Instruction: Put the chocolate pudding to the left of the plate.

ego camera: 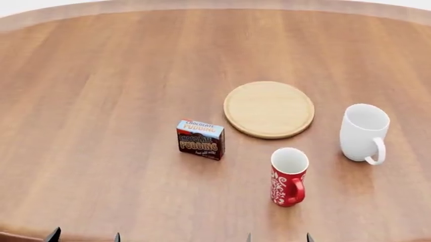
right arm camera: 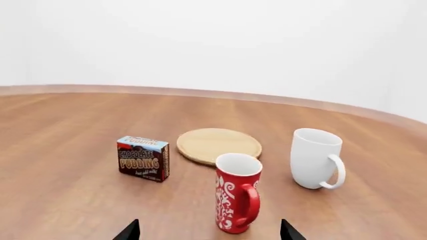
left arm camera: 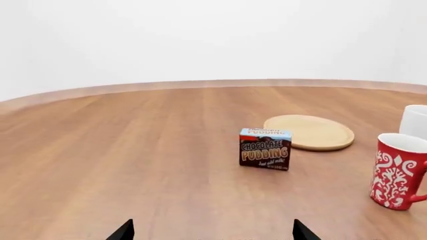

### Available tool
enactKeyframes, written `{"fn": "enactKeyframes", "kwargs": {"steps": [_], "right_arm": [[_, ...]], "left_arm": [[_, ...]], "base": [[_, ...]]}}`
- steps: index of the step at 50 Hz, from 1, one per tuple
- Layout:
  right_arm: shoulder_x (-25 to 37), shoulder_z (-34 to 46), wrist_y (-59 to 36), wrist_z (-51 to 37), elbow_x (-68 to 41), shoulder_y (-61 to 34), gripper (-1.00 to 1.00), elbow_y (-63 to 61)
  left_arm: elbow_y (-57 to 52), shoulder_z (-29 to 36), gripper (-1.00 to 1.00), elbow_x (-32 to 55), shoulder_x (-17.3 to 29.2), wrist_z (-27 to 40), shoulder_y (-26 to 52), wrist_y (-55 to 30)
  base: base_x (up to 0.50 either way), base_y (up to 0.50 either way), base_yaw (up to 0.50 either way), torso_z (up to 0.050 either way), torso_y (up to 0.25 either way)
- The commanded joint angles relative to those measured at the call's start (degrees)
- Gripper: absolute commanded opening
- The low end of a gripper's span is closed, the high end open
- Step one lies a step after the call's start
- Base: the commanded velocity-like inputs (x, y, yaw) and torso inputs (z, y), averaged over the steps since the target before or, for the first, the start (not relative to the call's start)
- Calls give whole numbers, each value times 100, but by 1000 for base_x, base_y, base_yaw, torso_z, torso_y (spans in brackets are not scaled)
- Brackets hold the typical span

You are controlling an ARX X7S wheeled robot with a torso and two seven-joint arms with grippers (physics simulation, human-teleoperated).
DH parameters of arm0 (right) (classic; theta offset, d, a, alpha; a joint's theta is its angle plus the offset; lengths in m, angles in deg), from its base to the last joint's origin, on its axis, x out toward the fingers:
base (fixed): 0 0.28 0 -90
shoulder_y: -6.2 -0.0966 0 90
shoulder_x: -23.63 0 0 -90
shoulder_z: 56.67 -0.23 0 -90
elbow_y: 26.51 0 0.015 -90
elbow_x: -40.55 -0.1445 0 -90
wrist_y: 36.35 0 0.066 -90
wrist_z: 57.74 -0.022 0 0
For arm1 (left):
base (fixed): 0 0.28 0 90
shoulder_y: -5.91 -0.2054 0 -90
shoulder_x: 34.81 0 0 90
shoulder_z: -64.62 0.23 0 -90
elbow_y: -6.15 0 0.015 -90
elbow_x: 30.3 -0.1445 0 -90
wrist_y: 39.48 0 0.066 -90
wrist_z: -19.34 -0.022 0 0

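Left fingers (ego camera: 84,236) and right fingers (ego camera: 278,237) spread open, empty, at near table (ego camera: 101,75) edge; pudding box (ego camera: 200,139) stands just beside plate (ego camera: 269,109)

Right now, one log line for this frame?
pudding: upright, front-left of plate, ungrasped | left gripper: open, empty | right gripper: open, empty | stage: pre-reach

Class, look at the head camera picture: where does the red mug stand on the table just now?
In the head view the red mug stands upright right of centre, near the table's front edge, below the plate, between the chocolate pudding and the white mug.
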Motion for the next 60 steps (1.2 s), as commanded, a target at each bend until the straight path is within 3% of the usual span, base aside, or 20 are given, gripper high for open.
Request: {"fn": "enactKeyframes", "kwargs": {"steps": [1, 39, 60], "right_arm": [[101, 115, -6, -76, -113, 28, 100, -74], [316, 294, -42, -349, -391, 10, 100, -138], [364, 351, -81, -797, -178, 58, 100, -332]], "left_arm": [[-48, 130, 100, 100, 100, 64, -26, 20], [-129, 323, 100, 324, 306, 393, -11, -31], [-221, 329, 100, 494, 352, 596, -26, 20]], "base": [[0, 352, 0, 0, 0], [0, 352, 0, 0, 0], [0, 0, 0, 0, 0]]}}
